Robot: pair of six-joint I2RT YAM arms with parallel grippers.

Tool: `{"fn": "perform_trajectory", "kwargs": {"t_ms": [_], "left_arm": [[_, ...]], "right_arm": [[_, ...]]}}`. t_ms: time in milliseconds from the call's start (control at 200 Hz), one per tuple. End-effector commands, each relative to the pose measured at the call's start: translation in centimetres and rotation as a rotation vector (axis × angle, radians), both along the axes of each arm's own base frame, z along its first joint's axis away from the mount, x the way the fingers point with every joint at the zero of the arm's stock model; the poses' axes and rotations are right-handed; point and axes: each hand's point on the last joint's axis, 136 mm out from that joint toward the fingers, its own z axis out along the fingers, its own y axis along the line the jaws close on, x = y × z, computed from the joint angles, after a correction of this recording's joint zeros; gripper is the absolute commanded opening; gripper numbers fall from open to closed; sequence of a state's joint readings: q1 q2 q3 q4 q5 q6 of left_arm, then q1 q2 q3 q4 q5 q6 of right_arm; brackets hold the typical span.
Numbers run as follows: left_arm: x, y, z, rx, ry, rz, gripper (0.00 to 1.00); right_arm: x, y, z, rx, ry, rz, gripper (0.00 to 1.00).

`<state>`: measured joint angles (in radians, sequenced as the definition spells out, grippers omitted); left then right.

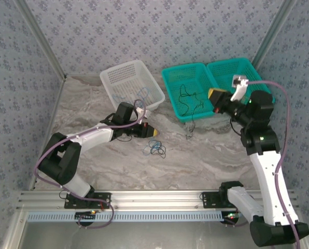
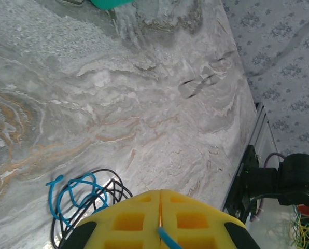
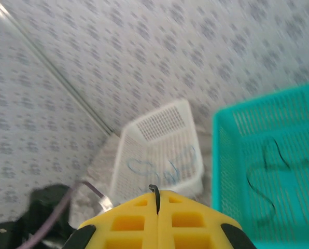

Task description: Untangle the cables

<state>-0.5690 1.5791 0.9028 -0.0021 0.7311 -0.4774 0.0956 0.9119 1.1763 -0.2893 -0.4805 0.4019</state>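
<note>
a tangle of blue and black cables (image 1: 155,148) (image 2: 76,199) lies on the marble table (image 1: 211,150), centre frame in the top view and lower left in the left wrist view. just above it in the top view, the left gripper (image 1: 155,132) (image 2: 159,199) is clenched on a blue cable (image 2: 167,238). at upper right, the right gripper (image 1: 212,95) (image 3: 158,199) hangs at the right edge of a teal basket (image 1: 167,83) (image 3: 222,155), pinched on a black cable end (image 3: 154,191). black wires (image 1: 188,98) (image 3: 268,171) lie in that basket. a blue wire (image 1: 146,93) (image 3: 165,168) lies in the white basket (image 1: 113,78) (image 3: 159,122), upper centre.
</note>
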Motion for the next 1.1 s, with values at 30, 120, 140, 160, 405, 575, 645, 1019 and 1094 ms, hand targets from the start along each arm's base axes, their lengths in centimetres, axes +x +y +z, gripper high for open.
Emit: {"fn": "perform_trajectory", "kwargs": {"t_ms": [30, 120, 140, 160, 405, 575, 645, 1019, 1094], "left_arm": [[0.9, 0.2, -0.2, 0.006, -0.017, 0.037, 0.0], [1.1, 0.3, -0.4, 0.008, -0.013, 0.048, 0.0], [1.1, 0.2, -0.4, 0.009, -0.009, 0.049, 0.0], [1.1, 0.2, -0.5, 0.01, -0.009, 0.048, 0.0], [1.3, 0.5, -1.1, 0.032, 0.005, 0.076, 0.0], [1.7, 0.6, -0.8, 0.037, -0.012, 0.089, 0.0], [1.9, 0.6, -0.7, 0.042, -0.016, 0.092, 0.0], [2.9, 0.2, 0.2, 0.033, -0.029, 0.106, 0.0], [3.1, 0.1, 0.5, 0.035, -0.023, 0.116, 0.0]], "right_arm": [[0.8, 1.2, 6.1, -0.037, -0.18, 0.062, 0.0], [2.9, 1.1, 8.8, -0.051, -0.23, 0.044, 0.0], [3.5, 1.1, 9.2, -0.059, -0.238, 0.04, 0.0], [4.1, 1.2, 9.4, -0.068, -0.241, 0.039, 0.0], [12.0, 0.4, 8.4, -0.226, -0.24, -0.047, 0.0], [16.0, -0.2, 5.6, -0.301, -0.158, -0.087, 0.0], [17.2, -0.4, 3.5, -0.321, -0.107, -0.1, 0.0], [20.0, -1.9, -9.6, -0.422, 0.229, -0.17, 0.3], [19.4, -1.9, -10.1, -0.429, 0.256, -0.189, 0.63]]}}
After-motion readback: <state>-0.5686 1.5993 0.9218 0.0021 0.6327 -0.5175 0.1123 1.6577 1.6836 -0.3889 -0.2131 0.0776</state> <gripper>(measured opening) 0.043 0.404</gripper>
